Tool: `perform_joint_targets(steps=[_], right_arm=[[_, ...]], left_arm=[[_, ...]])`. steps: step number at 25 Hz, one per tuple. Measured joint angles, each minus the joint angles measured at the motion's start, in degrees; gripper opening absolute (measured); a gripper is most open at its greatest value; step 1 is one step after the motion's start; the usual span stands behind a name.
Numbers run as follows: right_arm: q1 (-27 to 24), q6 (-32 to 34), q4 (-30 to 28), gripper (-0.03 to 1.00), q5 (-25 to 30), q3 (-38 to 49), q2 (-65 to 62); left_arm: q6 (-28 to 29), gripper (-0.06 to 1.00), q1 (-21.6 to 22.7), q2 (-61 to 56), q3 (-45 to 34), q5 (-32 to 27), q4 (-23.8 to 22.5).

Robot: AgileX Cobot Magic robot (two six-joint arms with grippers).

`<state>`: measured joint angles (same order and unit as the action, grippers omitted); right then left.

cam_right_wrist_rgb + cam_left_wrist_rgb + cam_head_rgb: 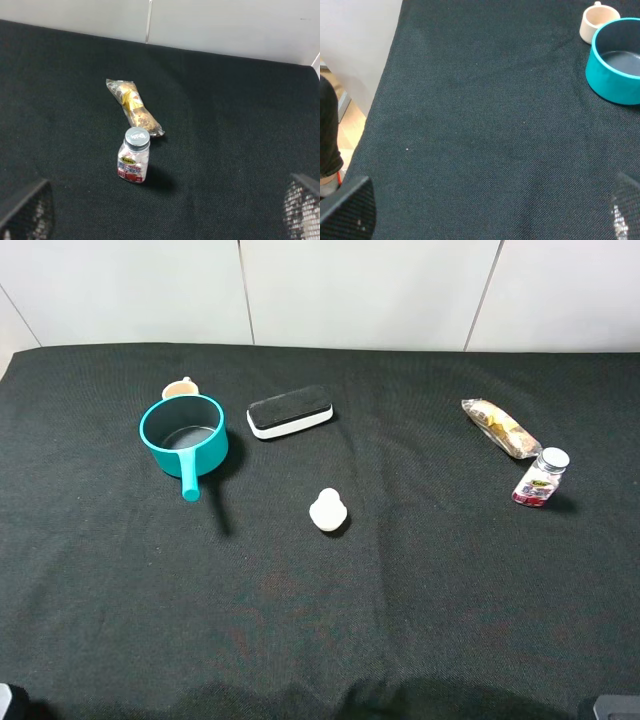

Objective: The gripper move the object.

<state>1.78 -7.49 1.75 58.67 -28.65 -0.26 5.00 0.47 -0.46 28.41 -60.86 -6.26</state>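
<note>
Exterior high view: the teal saucepan (pixel 184 434) sits untouched at the counter's (pixel 420 590) far left beside a beige cup (pixel 180 389), rigid, probably light, best taken by rim or handle, while the left gripper (pixel 490 220) waits spread wide.

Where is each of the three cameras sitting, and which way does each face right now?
Exterior high: above the table, looking down on the black cloth; arm parts barely show at the near corners.
Left wrist: well above the cloth, facing the teal saucepan and beige cup; open fingertips show.
Right wrist: facing the bottle and snack packet; spread fingertips show.
Shared: each wrist's items also appear overhead.
</note>
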Motion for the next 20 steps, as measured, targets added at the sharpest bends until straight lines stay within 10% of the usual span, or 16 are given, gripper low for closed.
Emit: perform_joint_targets(steps=[20], right_arm=[[0.00,0.00,0.00,0.69,0.00,0.00,0.00]], left_arm=[[0.00,0.99,0.00,0.00,0.00,0.00,0.00]])
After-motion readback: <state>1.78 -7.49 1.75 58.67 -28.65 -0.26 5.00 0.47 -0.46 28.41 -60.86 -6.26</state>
